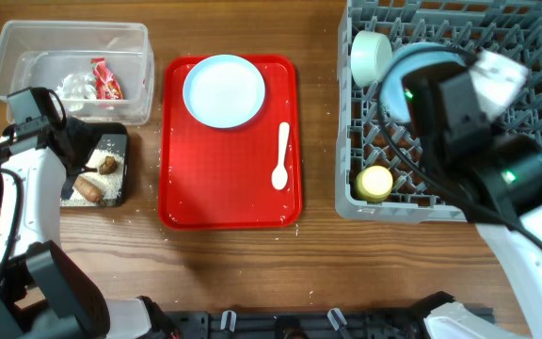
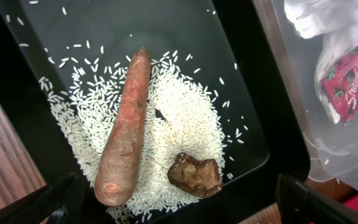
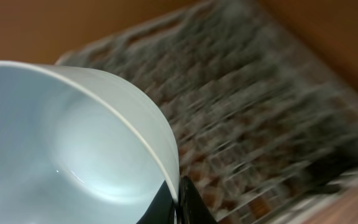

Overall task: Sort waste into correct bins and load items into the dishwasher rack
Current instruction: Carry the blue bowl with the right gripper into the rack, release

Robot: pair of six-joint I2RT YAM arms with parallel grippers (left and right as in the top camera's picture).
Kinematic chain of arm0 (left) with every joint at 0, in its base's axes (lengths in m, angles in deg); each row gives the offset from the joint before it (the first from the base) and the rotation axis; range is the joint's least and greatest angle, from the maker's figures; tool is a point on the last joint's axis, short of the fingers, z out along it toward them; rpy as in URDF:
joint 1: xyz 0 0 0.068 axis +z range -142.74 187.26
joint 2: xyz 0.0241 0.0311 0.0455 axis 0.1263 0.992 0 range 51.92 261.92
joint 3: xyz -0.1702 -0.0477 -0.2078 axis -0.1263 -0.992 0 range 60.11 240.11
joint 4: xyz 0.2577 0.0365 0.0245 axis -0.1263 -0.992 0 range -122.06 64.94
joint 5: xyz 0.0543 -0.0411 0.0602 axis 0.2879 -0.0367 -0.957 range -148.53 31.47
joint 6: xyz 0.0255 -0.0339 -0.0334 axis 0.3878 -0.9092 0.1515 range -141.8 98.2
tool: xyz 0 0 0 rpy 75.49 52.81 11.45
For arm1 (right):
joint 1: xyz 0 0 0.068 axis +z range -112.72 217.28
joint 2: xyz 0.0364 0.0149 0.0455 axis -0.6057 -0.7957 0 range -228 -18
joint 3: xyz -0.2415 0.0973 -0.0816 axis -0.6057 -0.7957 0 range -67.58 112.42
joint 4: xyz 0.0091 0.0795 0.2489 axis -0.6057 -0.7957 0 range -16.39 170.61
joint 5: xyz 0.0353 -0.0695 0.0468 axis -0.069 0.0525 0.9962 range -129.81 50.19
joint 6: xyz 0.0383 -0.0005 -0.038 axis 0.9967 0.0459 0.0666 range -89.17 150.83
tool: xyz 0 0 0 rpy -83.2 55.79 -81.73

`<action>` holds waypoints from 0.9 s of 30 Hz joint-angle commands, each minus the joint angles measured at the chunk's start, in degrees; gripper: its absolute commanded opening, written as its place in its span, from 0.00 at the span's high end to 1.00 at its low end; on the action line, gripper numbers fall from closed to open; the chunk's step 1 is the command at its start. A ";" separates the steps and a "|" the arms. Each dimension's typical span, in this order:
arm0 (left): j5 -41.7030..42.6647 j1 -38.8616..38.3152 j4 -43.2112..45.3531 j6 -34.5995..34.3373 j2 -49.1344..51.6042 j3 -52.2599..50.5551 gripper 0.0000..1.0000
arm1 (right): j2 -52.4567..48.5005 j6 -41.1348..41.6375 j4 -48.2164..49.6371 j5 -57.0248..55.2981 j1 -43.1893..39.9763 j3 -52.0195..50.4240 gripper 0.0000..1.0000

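- The left hand (image 2: 178, 198) hangs released over the black tray (image 2: 55, 37), its fingers spread wide apart and empty
- In that tray lie white rice-like crumbs (image 2: 179, 112), with the carrot-shaped piece (image 2: 126, 130) resting across them and the small brown lump (image 2: 194, 175) just beside its thick end
- The clear tub (image 1: 12, 56), just behind the black tray on the table (image 1: 252, 273), holds the crumpled tissue (image 1: 75, 87) and the red wrapper (image 1: 106, 79) side by side
- At centre, the red serving tray (image 1: 224, 188) carries the round plate (image 1: 224, 90) at its far end and the white spoon (image 1: 281, 158) near its right edge, apart from the plate
- The right hand (image 3: 178, 202) is clenched on the rim of a pale blue bowl (image 3: 61, 149), held tilted above the grey dishwasher rack (image 1: 534, 38); the rack behind it is blurred in the wrist view
- Inside the rack, a second bowl (image 1: 372, 55) stands on its side at the far left corner and the yellow cup (image 1: 375, 184) sits at the near left corner
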 commanded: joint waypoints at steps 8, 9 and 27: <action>-0.17 0.20 0.00 -0.13 -0.50 0.66 0.00 | -19.21 -26.88 9.97 -30.49 0.35 0.20 0.96; -0.15 0.20 0.00 -0.13 -0.50 0.66 0.00 | -22.08 -32.70 12.13 -30.49 0.35 0.17 0.96; -0.15 0.20 0.00 -0.13 -0.50 0.66 0.00 | -39.98 -45.55 14.60 -15.43 1.46 0.20 0.96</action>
